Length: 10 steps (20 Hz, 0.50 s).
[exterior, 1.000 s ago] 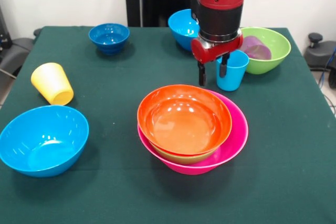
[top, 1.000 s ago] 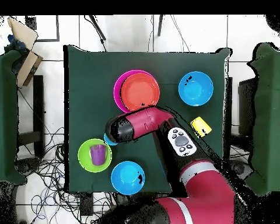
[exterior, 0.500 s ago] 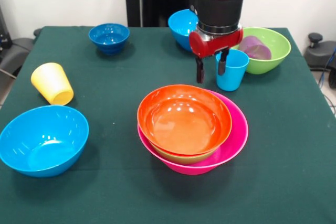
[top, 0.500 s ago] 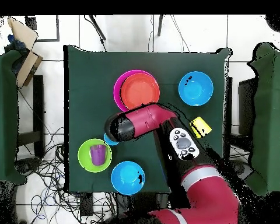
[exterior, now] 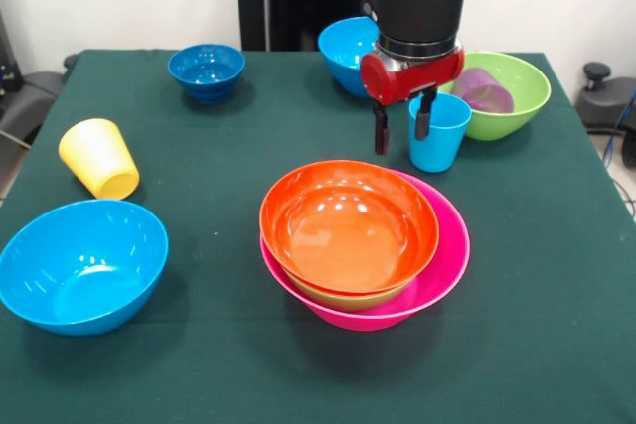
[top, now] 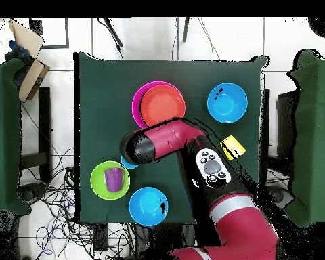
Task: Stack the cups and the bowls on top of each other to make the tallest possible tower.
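My gripper [exterior: 400, 131] is open and hangs above the table beside the upright light blue cup [exterior: 439, 136]. Its right finger overlaps the cup's left rim. I cannot tell whether they touch. The tower stands in front: the orange bowl [exterior: 348, 220] sits in a lime-green bowl [exterior: 338, 297], which sits in the pink bowl [exterior: 442, 265]. In the overhead view the arm [top: 158, 143] hides the gripper and leaves only a sliver of the cup [top: 128, 164].
The purple cup [exterior: 484, 89] lies in the second lime-green bowl [exterior: 517, 111] right of the gripper. The yellow cup [exterior: 97, 157] lies tipped at the left. Sky-blue bowls sit front left [exterior: 81, 263] and behind the gripper [exterior: 346, 52]. The dark-blue bowl [exterior: 207, 70] is far left.
The gripper has risen slightly and shifted a little toward the light blue cup. The cup and the bowls have not moved.
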### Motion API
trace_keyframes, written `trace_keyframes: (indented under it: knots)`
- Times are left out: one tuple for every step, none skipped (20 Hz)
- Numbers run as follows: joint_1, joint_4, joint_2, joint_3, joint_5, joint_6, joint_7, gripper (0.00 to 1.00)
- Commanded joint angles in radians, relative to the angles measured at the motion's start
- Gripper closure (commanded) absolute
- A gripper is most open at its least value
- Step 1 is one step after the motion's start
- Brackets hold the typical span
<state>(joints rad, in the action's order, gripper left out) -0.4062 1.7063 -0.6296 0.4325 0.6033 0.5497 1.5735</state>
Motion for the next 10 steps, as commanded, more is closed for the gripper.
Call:
trace_keyframes:
  knots:
    - [0.047, 0.031, 0.031, 0.025, 0.012, 0.02, 0.012, 0.0]
    - [0.051, 0.03, 0.033, 0.023, 0.012, 0.017, 0.017, 0.0]
    - [0.054, 0.033, 0.033, 0.021, 0.011, 0.015, 0.022, 0.0]
    - [0.059, 0.035, 0.033, 0.019, 0.01, 0.014, 0.026, 0.0]
    - [0.061, 0.04, 0.029, 0.019, 0.008, 0.014, 0.028, 0.0]
    - [0.062, 0.046, 0.024, 0.019, 0.006, 0.016, 0.029, 0.0]
    - [0.062, 0.053, 0.017, 0.02, 0.003, 0.017, 0.028, 0.0]
    - [0.063, 0.062, 0.008, 0.021, -0.002, 0.021, 0.028, 0.0]
    - [0.062, 0.072, -0.002, 0.023, -0.007, 0.025, 0.027, 0.0]
    - [0.063, 0.082, -0.013, 0.023, -0.013, 0.028, 0.029, 0.0]
